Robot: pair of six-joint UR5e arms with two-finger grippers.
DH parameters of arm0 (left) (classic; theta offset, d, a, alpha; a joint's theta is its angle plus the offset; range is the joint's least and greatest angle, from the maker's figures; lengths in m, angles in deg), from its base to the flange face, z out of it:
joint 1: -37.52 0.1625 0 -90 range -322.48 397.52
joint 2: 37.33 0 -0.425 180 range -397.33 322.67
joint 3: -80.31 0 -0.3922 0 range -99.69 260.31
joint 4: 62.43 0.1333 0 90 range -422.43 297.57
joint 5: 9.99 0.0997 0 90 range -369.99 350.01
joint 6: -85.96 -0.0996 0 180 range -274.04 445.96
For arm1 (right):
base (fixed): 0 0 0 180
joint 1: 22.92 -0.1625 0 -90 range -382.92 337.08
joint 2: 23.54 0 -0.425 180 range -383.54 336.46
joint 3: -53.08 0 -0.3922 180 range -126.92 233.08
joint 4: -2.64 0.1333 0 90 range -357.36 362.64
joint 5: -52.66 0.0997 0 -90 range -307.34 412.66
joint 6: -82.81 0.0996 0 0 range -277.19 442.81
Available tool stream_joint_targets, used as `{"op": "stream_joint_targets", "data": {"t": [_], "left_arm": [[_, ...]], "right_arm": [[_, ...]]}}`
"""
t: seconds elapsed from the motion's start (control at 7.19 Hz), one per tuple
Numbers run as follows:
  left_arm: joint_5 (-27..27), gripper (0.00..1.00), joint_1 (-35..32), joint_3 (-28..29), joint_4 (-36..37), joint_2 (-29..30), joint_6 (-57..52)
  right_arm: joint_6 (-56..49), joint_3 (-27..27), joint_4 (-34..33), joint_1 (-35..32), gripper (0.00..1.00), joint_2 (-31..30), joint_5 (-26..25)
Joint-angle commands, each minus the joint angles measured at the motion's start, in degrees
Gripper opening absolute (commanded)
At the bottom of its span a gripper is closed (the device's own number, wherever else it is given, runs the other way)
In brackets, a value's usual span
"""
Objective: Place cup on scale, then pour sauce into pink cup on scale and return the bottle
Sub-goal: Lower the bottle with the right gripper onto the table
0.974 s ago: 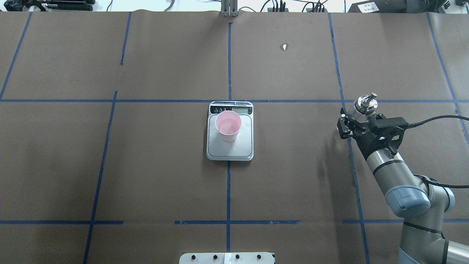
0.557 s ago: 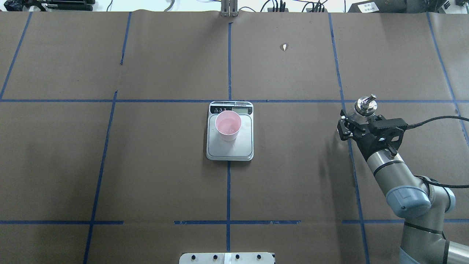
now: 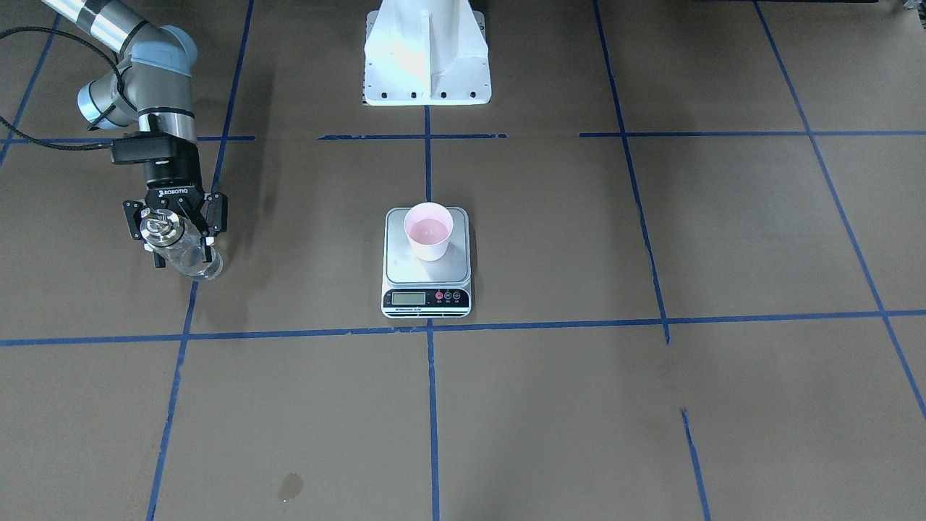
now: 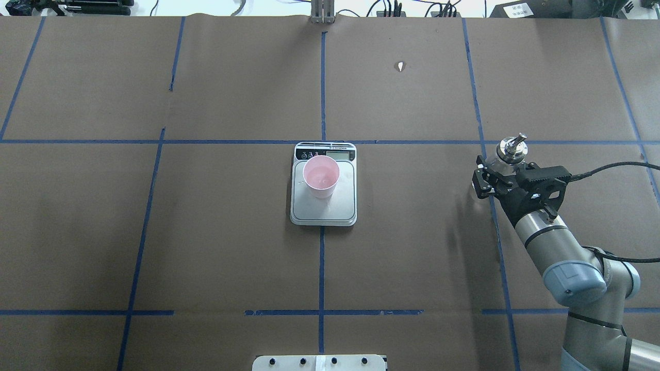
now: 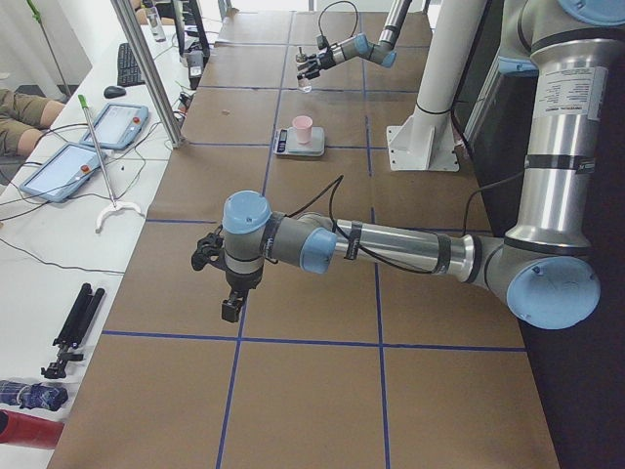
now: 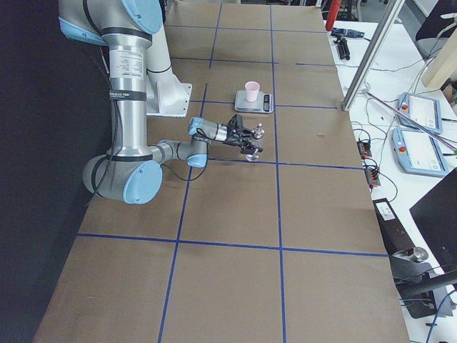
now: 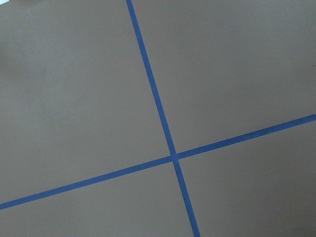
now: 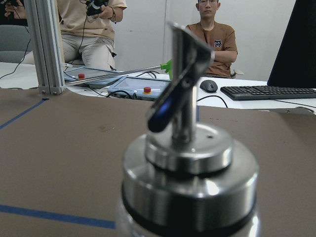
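With fingers [image 3: 215,215] of the right gripper [image 3: 181,250] pinched on the bottle [image 3: 192,262], holds it upright.
Stops spills that way; hangs low, far from the cup [image 3: 428,231] on the scale [image 3: 427,273], likely for putting back. Cannot tell the left gripper's [image 5: 229,305] fingers.

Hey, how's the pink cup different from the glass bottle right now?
The cup is opaque pink with an open top; the bottle is clear glass capped by a metal collar and spout. The cup stands free on the scale; the bottle is off the scale, clamped in the jaws of the right gripper. Both are roughly upright.
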Motion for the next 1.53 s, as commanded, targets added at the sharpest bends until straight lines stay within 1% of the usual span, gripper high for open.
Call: {"op": "stream_joint_targets", "data": {"t": [0.0, 0.14, 0.28, 0.7, 0.97, 1.25, 1.39], "left_arm": [[0.1, 1.0, -0.1, 0.0, 0.0, 0.0, 0.0], [0.1, 1.0, 0.0, 0.0, 0.0, 0.0, 0.0], [0.1, 1.0, 0.0, 0.0, 0.0, 0.0, 0.0], [0.1, 1.0, 0.0, 0.0, 0.0, 0.1, 0.0], [0.1, 1.0, 0.0, 0.0, 0.0, 0.0, 0.0], [0.1, 1.0, -0.1, -0.1, 0.0, 0.0, 0.0], [0.1, 1.0, -0.1, -0.1, 0.0, 0.0, 0.0]], "right_arm": [[-0.3, 0.0, 0.1, 0.0, 0.85, 0.0, 0.8], [-2.9, 0.0, 0.1, -0.1, 1.0, -0.6, 0.9], [-4.9, 0.0, 0.1, -0.1, 1.0, -0.5, 0.8], [-4.8, -1.3, 0.1, -0.1, 1.0, 0.1, 0.8], [-4.9, -3.0, 0.1, -0.2, 1.0, -0.7, 0.8], [-4.6, -3.3, 0.1, 0.0, 1.0, -1.1, 0.8], [-4.5, -3.3, 0.1, 0.0, 1.0, -2.2, 0.8]]}}
